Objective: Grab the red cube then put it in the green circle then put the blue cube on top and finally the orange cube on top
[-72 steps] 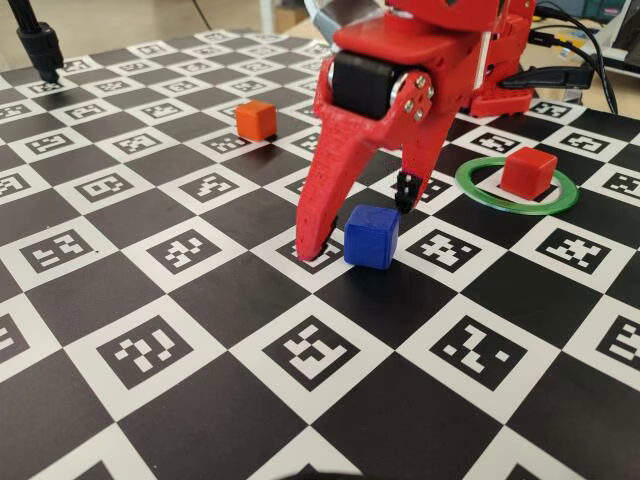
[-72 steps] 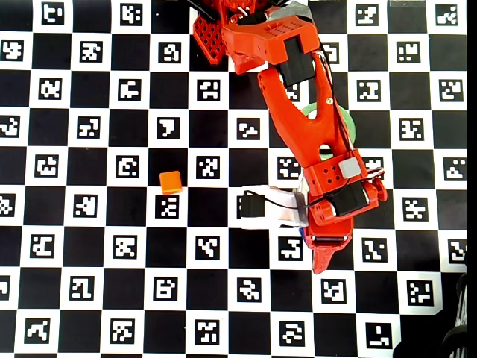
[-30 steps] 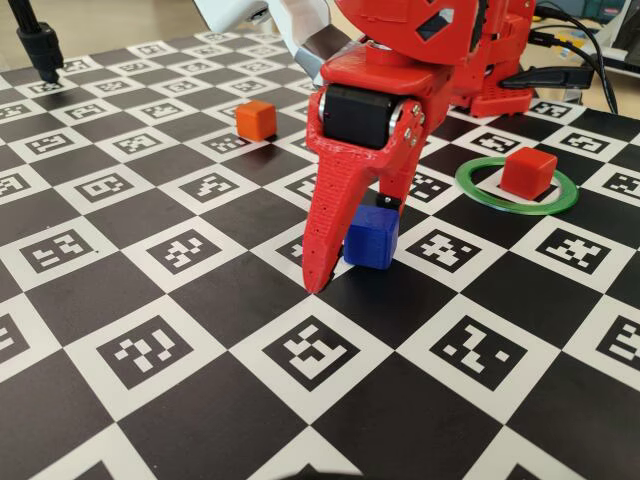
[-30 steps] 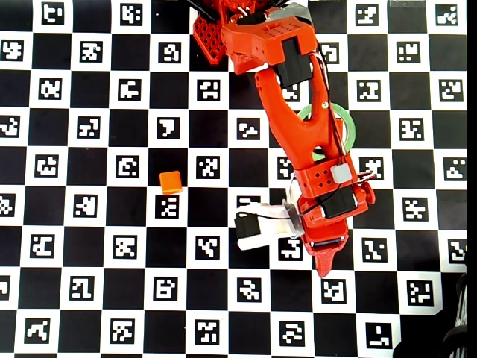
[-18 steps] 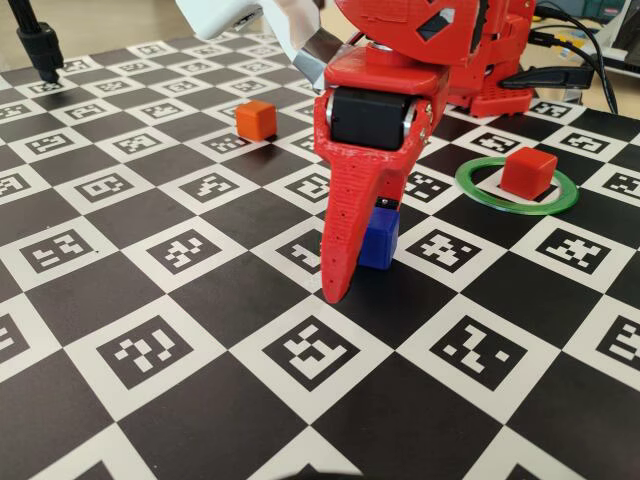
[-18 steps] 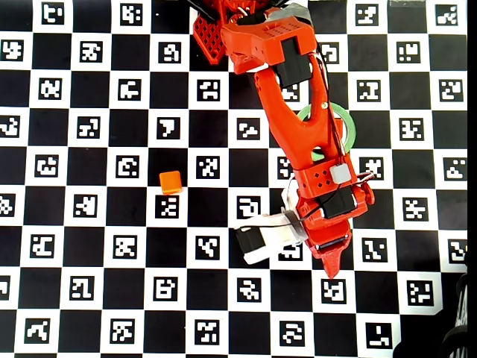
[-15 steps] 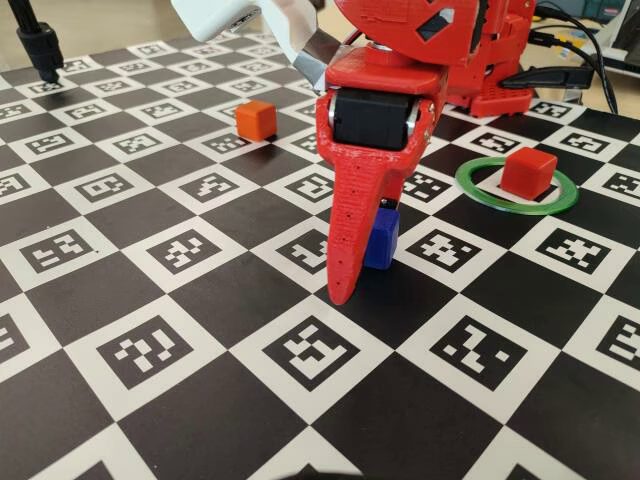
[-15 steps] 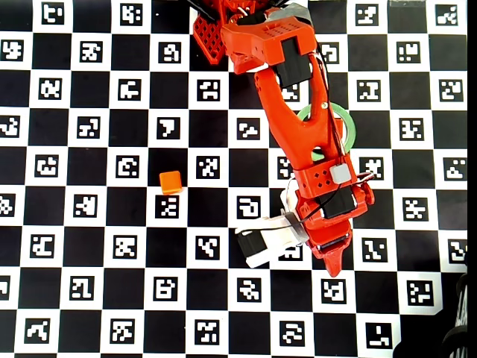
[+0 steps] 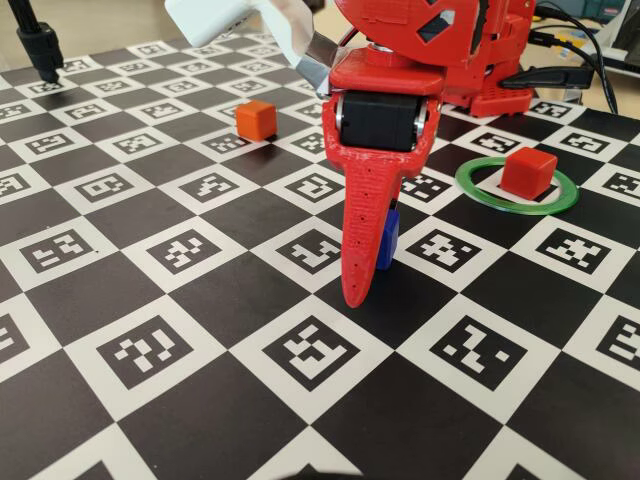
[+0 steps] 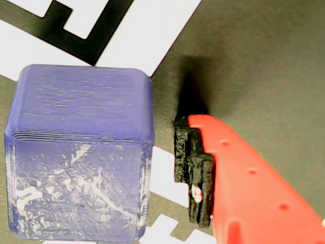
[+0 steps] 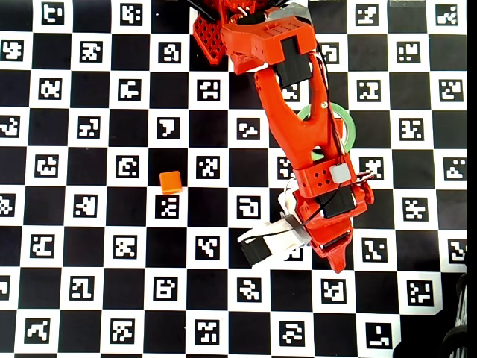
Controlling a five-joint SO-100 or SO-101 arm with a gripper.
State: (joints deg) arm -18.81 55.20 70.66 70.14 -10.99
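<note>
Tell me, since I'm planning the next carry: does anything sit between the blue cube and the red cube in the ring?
Nothing visible does. In the fixed view, only bare board lies between the blue cube at the gripper and the ring holding the red cube. The orange cube sits far off to the left.

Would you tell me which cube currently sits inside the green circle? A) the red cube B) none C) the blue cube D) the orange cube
A: in the fixed view the red cube sits inside the green circle, with nothing stacked on it.
</note>
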